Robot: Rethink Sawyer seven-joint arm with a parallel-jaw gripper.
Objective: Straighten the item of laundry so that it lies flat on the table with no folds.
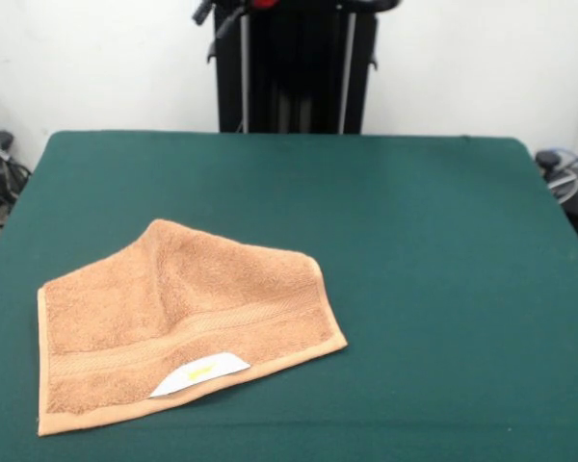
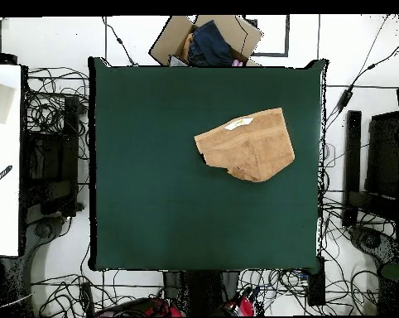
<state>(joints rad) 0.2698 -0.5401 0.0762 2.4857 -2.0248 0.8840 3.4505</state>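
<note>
Gripper out of sight, open and empty; the soft, limp orange-tan terry-cloth towel (image 1: pixel 188 322) on the dark green felt table (image 1: pixel 443 250) looks best pinched at its folded-under far corner.

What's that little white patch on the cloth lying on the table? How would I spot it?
Start at the big green table. The only thing lying on it is an orange-tan towel, partly folded over itself. The white label sits along the towel's banded edge, curved in outline, with a small yellow mark on it.
</note>
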